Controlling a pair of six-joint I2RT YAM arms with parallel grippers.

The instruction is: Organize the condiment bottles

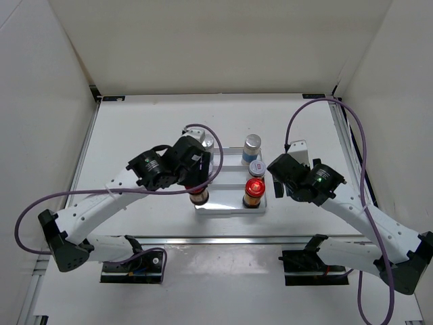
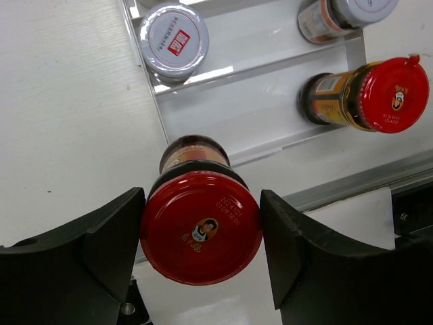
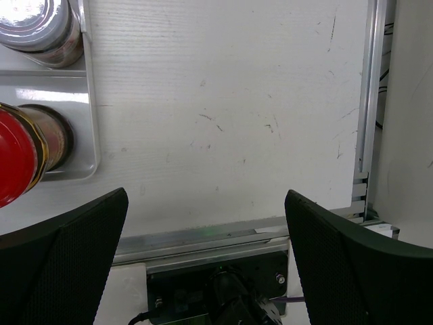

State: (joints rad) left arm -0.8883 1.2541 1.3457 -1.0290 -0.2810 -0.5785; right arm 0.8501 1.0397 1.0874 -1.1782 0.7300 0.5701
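surface: a white table (image 1: 149, 128) is lying between white walls, with a white stepped tray (image 1: 229, 181) sitting mid-table.
left gripper (image 2: 201, 235): it is reaching down over the tray's 7 o'clock corner, with its jaws pinching a red lid from both sides.
held jar (image 1: 198, 197): this dark, red-lidded jar is hanging in the air over the tray's 7 o'clock corner.
second red jar (image 1: 254, 187): it is standing on the front step at 5 o'clock.
grey-lidded jar (image 1: 256, 168): it is standing just behind the second red jar, one step back, at about 3 o'clock.
silver-capped bottle (image 1: 252, 142): it is standing at 1 o'clock, at the tray's back edge.
round cap (image 1: 208, 142): it is showing at 11 o'clock, half hidden behind the left gripper. in the left wrist view another jar's lid is showing a red mark.
right gripper (image 3: 206, 254): it is hovering off the tray's 3 o'clock side, with its jaws spread wide and only table showing between them.
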